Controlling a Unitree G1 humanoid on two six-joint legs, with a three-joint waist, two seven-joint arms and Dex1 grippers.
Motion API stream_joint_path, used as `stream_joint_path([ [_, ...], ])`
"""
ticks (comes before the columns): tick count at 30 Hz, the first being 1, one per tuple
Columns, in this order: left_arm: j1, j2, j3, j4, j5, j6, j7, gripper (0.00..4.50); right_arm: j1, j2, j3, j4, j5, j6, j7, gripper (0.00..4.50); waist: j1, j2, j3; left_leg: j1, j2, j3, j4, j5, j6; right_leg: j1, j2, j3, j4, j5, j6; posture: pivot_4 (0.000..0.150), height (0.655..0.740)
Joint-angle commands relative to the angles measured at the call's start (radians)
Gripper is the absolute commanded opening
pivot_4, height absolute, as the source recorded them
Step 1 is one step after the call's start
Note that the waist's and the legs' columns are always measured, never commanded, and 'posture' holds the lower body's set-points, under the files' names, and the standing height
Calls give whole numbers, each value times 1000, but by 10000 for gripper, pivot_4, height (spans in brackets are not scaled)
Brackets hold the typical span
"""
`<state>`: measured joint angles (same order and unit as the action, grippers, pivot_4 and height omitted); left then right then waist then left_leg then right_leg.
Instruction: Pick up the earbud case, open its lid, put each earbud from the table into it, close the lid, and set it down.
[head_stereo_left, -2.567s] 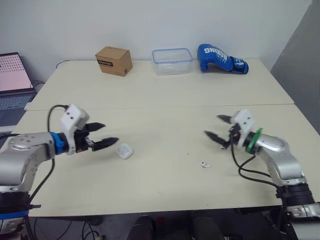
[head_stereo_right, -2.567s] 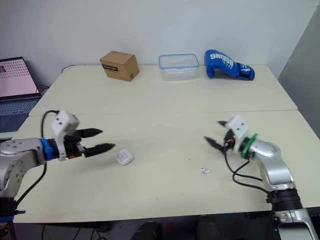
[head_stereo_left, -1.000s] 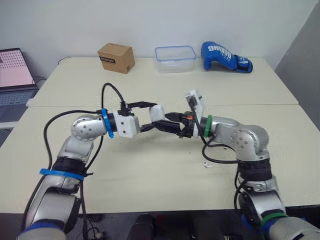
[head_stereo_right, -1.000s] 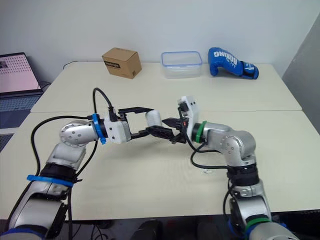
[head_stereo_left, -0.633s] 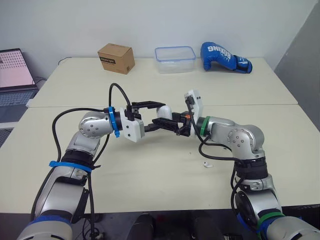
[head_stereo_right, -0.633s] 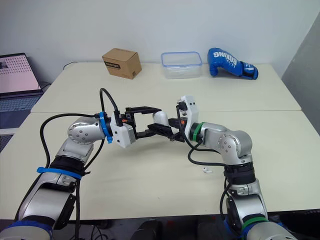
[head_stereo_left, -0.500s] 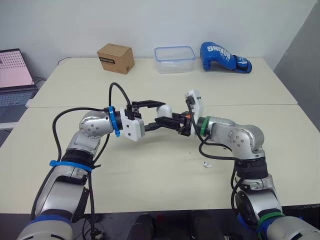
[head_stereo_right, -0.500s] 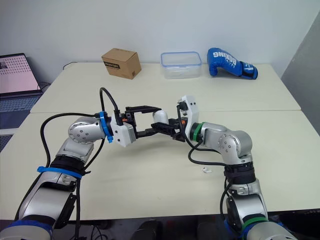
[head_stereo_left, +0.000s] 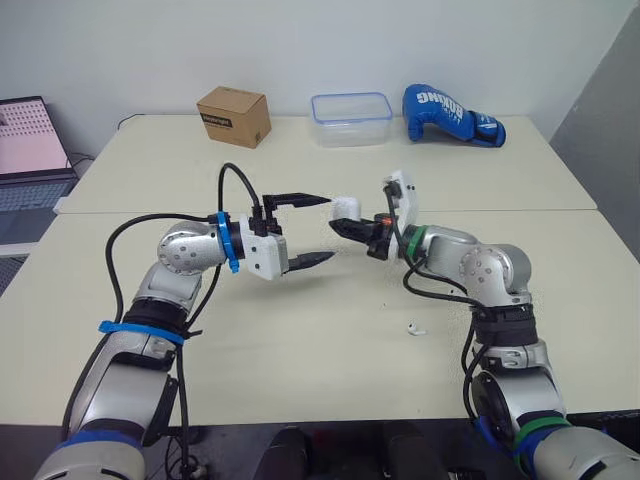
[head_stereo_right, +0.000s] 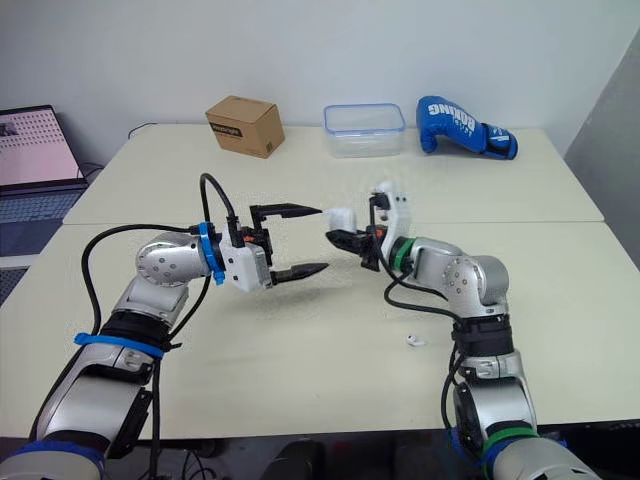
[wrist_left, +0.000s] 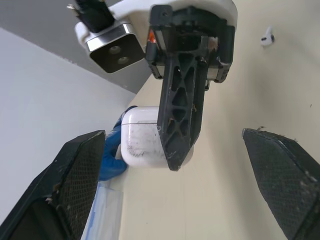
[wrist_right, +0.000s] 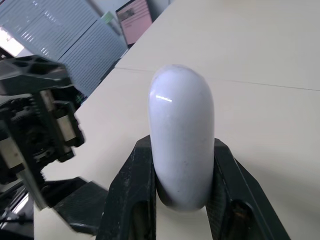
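Observation:
The white earbud case (head_stereo_left: 346, 208) hangs above the middle of the table, and my right gripper (head_stereo_left: 344, 222) is shut on its lower part. In the right wrist view the case (wrist_right: 181, 135) stands upright between the two black fingers (wrist_right: 131, 195). My left gripper (head_stereo_left: 327, 228) is open just left of the case, one finger above the other, and it does not touch it. The left wrist view shows the case (wrist_left: 142, 137) behind a right gripper finger. One white earbud (head_stereo_left: 413, 327) lies on the table below my right forearm.
Along the far edge of the table (head_stereo_left: 300, 340) stand a cardboard box (head_stereo_left: 231, 116), a clear plastic container (head_stereo_left: 349, 105) and a blue boxing glove (head_stereo_left: 452, 115). A laptop (head_stereo_left: 25, 150) sits off the table's left side.
The case has passed from my left gripper to my right one. The left fingers have spread open, and the right fingers have shut on the case and drawn slightly right.

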<state>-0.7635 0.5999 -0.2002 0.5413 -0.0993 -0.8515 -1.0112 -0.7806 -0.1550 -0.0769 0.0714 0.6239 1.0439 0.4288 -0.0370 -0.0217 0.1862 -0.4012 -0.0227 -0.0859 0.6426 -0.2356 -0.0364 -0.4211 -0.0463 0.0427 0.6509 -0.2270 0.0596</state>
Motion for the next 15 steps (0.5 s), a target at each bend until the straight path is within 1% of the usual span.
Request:
stream_joint_path([
  [1,-26,45,27,-157,-189,436,-106,45000,-9,-67,87,0,-127,-122,10,8422,-3,0,0,0,0,0,0,0,0,0,0,0,0,0,0,1500,7400],
  [2,-35,61,31,-193,-232,567,-139,45000,-6,-98,139,-7,-174,-162,36,8422,-6,0,0,0,0,0,0,0,0,0,1,0,1,0,0,1500,7400],
  [3,-47,76,35,-218,-267,671,-173,43219,-3,-135,203,-26,-218,-206,78,8422,-10,0,0,0,0,-1,1,0,0,0,1,0,1,0,0,1500,7400],
  [5,-67,104,35,-242,-289,780,-236,39207,-1,-207,319,-74,-293,-287,166,8422,-19,0,0,0,0,-1,0,0,0,0,2,0,1,-1,1,1500,7400],
  [7,-87,118,25,-240,-269,823,-278,32486,-6,-256,396,-104,-348,-348,229,8422,-23,0,0,0,1,-1,0,0,0,0,3,0,0,-1,1,1500,7400],
  [10,-116,122,-3,-217,-204,831,-323,22967,-14,-291,458,-140,-404,-404,288,8422,-27,0,0,0,3,-1,0,0,0,0,6,1,0,-1,0,1500,7400],
  [15,-147,95,-26,-184,-133,809,-366,22967,-28,-282,487,-177,-447,-423,322,8422,-25,0,0,1,4,-2,0,0,0,0,7,1,1,-1,0,1500,7400],
])
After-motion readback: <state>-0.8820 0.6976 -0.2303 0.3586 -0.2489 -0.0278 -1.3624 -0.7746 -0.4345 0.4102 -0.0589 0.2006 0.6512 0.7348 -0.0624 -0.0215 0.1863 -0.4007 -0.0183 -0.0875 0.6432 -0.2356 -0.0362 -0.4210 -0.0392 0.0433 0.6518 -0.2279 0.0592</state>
